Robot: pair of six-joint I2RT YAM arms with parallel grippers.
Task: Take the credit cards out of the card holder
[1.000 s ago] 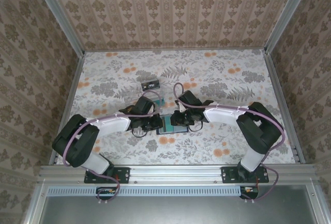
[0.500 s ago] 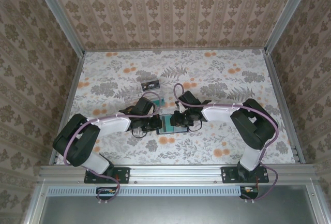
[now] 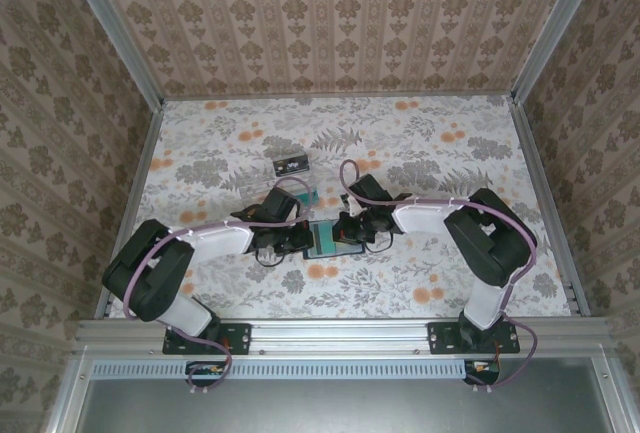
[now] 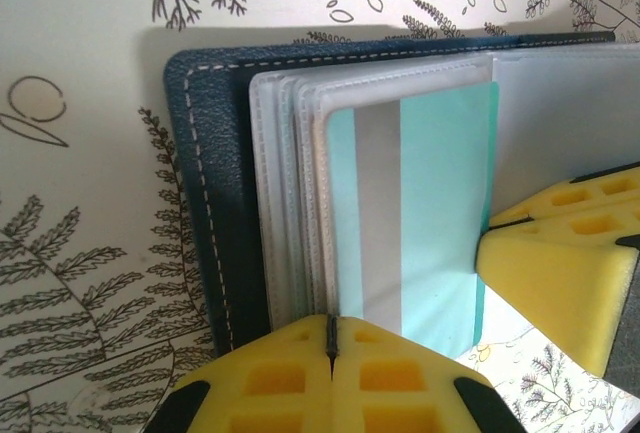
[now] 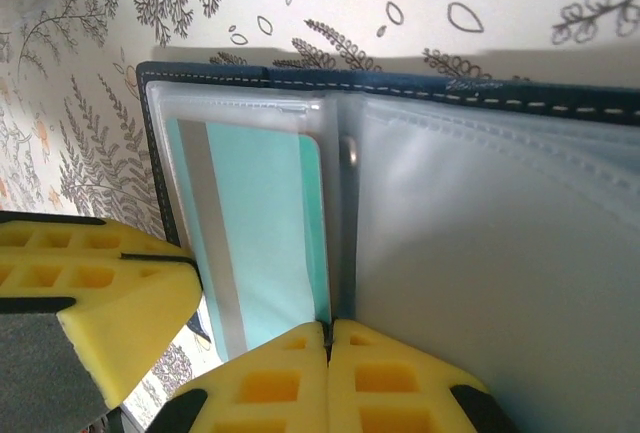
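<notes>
The card holder (image 3: 325, 240) is lying open on the table (image 3: 450, 168) between both arms, with a teal card (image 4: 440, 213) showing inside its clear sleeves (image 4: 285, 183). The left gripper (image 4: 330, 348) is pressing its yellow fingers (image 4: 270, 378) fully together at the sleeves' edge. The right gripper (image 5: 328, 348) is doing the same at the middle fold; whether either one is pinching a sleeve, I cannot tell.

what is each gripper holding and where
Each is shut on a clear sleeve edge of the card holder: left gripper at the teal card's corner, right gripper near the fold.
</notes>
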